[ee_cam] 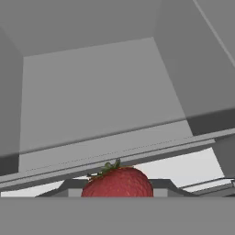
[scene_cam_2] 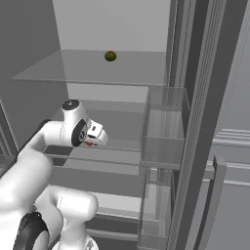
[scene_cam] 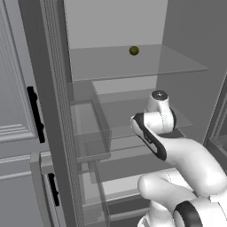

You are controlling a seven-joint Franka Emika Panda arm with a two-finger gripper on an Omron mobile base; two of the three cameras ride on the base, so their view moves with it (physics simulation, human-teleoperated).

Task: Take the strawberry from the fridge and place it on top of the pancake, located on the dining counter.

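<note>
Strawberry (ee_cam: 117,182): we are seeing it right at the bottom of the hand view, leafy cap up, red body cut off by the lower edge; in the right base view a red speck is showing under the gripper (scene_cam_2: 93,140).
Jaws: we are judging them closed on the strawberry, since the fruit is sitting exactly between the fingertips; the tips themselves are showing on either side of it.
Arm: we are reaching into the open fridge (scene_cam: 115,26), wrist just above the front edge of the middle shelf (scene_cam_2: 112,156).
Other fruit: an olive-green one (scene_cam: 134,50) is lying near the back edge of the upper shelf, well apart from us.
Door bins (scene_cam_2: 163,141): they are standing close beside the hand on the right.
Step in hand: we are judging this as securing the strawberry and starting to bring it out.
Doing it well: we are advising a small lift first, then a straight pull back between shelf edges, staying off the bins and keeping the squeeze gentle on soft fruit.
</note>
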